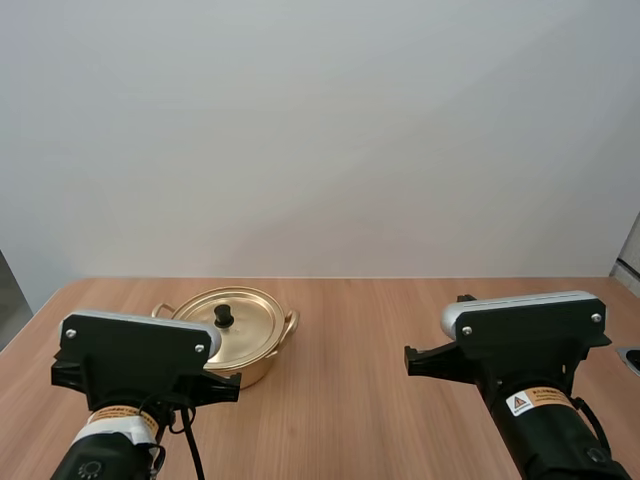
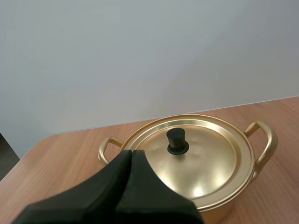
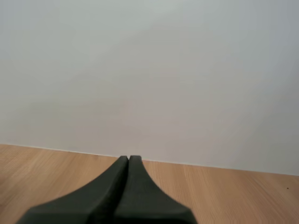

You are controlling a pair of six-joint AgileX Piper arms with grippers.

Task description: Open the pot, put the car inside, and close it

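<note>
Wood counter (image 1: 400, 340), plain white wall behind. Progress: all done, by the look of it. Gold pot (image 1: 252, 366) sits on the counter's left side, directly ahead of the left arm, lid (image 2: 210, 158) seated flush. All three steps are done: lid off, car in, lid back on.

Claws: left claw (image 2: 131, 153) pinched closed on nothing, tips just short of the lid's near rim, roughly lined up with the black knob (image 2: 177, 140). Same for right claw (image 3: 128, 158): closed, empty, over bare counter.

Pot upright, knob pointing straight up. Round body, so no real long axis. Line through the two loop handles (image 2: 265, 140) runs across the counter, left to right.
</note>
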